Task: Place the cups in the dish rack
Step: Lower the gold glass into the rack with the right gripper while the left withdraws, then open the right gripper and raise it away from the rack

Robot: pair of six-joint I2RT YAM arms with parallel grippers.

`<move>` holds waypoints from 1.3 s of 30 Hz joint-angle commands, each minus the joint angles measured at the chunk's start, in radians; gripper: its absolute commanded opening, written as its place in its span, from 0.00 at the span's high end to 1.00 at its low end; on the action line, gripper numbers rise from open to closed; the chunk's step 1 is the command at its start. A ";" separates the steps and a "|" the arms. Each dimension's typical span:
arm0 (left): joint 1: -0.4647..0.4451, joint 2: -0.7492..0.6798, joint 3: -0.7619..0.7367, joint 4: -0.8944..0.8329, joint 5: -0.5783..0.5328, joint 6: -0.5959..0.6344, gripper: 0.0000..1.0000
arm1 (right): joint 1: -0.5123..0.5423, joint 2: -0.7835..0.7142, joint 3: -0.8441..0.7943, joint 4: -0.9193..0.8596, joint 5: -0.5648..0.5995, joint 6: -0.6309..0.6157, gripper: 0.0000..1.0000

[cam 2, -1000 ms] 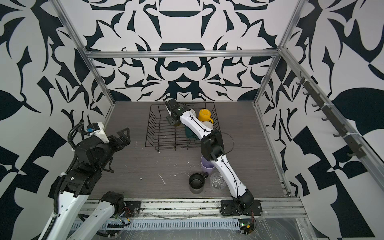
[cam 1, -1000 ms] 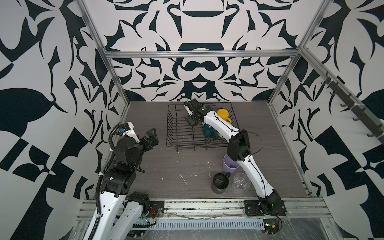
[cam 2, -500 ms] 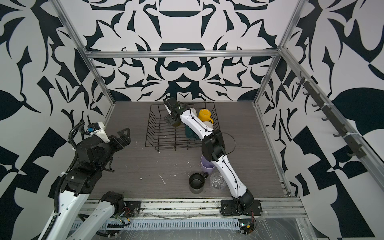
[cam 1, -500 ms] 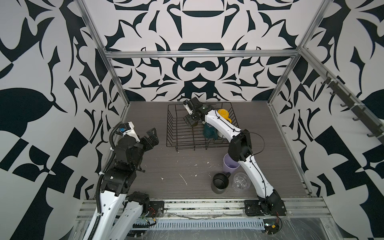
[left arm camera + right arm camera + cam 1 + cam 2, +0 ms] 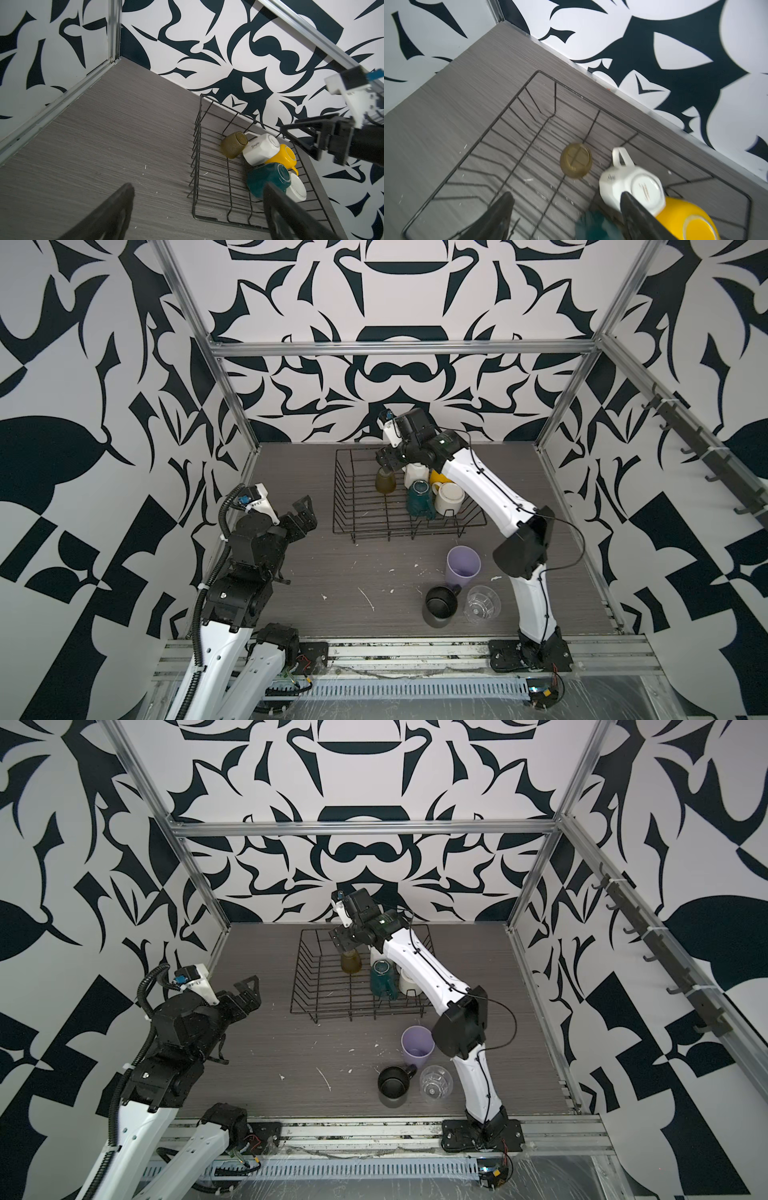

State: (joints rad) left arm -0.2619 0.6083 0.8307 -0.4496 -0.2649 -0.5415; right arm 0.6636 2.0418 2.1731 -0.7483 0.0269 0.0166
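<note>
Right claw (image 5: 385, 463), now spread and empty, has lifted off the upturned amber glass (image 5: 385, 483) in the black wire dish rack (image 5: 361, 506): fifth cup loaded.

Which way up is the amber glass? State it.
Upside down: the amber glass shows its base upward, mouth down on the dish rack wires.

White arm links (image 5: 478, 477) with black joints (image 5: 523, 547), black fingers (image 5: 305, 506) and cables (image 5: 226, 510).
</note>
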 commanded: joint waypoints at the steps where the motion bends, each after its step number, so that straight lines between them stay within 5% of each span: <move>1: 0.003 -0.023 -0.008 0.015 -0.034 0.018 0.01 | 0.004 -0.189 -0.216 0.037 0.033 0.031 0.19; 7: 0.003 -0.009 -0.006 0.039 -0.026 0.041 0.01 | -0.007 -0.541 -0.593 -0.036 0.068 0.107 0.27; 14: 0.003 -0.002 -0.035 0.062 -0.034 0.046 0.01 | -0.027 -0.800 -0.791 -0.273 0.141 0.197 0.36; 27: 0.004 0.012 -0.065 0.110 -0.010 0.038 0.01 | -0.032 -0.976 -1.055 -0.387 0.132 0.357 0.48; 39: 0.004 0.001 -0.080 0.127 0.000 0.025 0.01 | -0.033 -1.013 -1.211 -0.300 0.107 0.474 0.54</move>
State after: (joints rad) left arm -0.2619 0.6155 0.7593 -0.3477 -0.2687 -0.5087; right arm 0.6342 1.0584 0.9688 -1.0962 0.1402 0.4454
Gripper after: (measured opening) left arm 0.992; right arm 0.459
